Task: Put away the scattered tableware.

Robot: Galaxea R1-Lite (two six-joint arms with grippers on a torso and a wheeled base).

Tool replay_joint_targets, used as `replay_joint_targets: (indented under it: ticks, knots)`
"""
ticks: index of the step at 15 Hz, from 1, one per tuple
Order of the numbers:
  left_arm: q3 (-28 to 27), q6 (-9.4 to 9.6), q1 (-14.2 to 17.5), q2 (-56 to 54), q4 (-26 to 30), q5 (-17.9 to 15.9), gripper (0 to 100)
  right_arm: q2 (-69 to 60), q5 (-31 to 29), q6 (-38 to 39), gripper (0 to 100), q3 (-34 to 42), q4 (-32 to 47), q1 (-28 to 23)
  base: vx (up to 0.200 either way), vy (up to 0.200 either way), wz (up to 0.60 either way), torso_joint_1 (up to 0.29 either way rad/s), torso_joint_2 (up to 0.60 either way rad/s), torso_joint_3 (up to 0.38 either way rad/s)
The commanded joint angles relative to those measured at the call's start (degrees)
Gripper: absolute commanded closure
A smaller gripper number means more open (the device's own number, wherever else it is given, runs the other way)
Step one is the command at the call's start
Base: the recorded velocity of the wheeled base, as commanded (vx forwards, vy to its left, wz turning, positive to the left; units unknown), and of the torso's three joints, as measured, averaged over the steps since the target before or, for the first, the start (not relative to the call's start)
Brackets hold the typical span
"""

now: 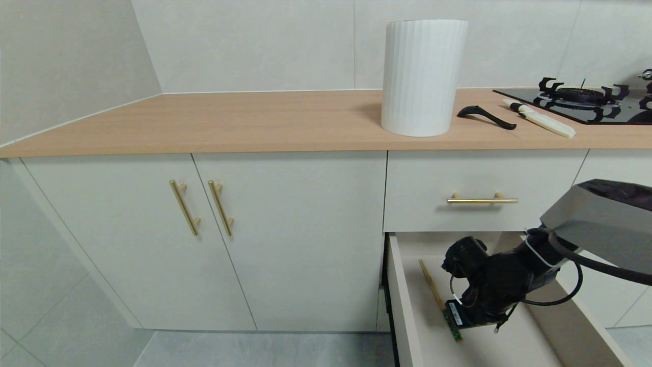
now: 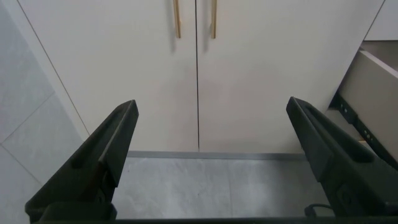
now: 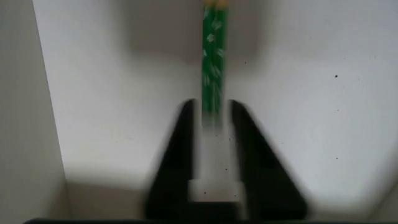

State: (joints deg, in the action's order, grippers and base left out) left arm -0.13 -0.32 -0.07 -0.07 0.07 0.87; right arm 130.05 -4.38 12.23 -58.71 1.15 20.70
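Left end effector [image 2: 211,107]: released, jaws spread wide and holding nothing. It hangs low before the cabinet doors [image 2: 199,74]; I judge it is parked there to leave the drawer free for my other arm.
Worktop [image 1: 229,122]: carries its things toward the right end.
Drawer [image 1: 402,306]: pulled out beneath a shut one, which I take to be where the tableware belongs.
Ribbed white canister [image 1: 423,76]: upright on the worktop, above the drawer's left side.
Chopstick [image 1: 432,288]: flat on the drawer floor near the left wall, green end nearest the front.
Right end effector [image 3: 213,112]: down inside the drawer, opening around the chopstick's green end — kept low, I think, so the stick is laid rather than dropped.
Black-handled utensil [image 1: 486,116] and white knife [image 1: 542,120]: loose on the worktop between canister and hob [image 1: 580,102] — not yet put away.
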Motion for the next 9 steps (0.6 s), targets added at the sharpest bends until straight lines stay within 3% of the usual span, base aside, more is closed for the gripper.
replay_joint_targets:
  ticks: [1,5,9]
  knots:
    - [-0.04,-0.03,-0.01,0.07,0.01,0.01,0,-0.06,0.07,-0.01,0,-0.09,0.08,0.04,0.000,0.000,0.00,0.000,0.00,0.000]
    - [0.05,-0.03,-0.01,0.07,0.01,0.01,0,-0.76,-0.02,-0.01,0,-0.09,0.08,0.04,0.000,0.000,0.00,0.000,0.00,0.000]
    - [0.05,-0.03,-0.01,0.07,0.01,0.01,0,-12.45,-1.07,0.17,0,1.32,1.32,-0.66,0.000,0.000,0.00,0.000,0.00,0.000]
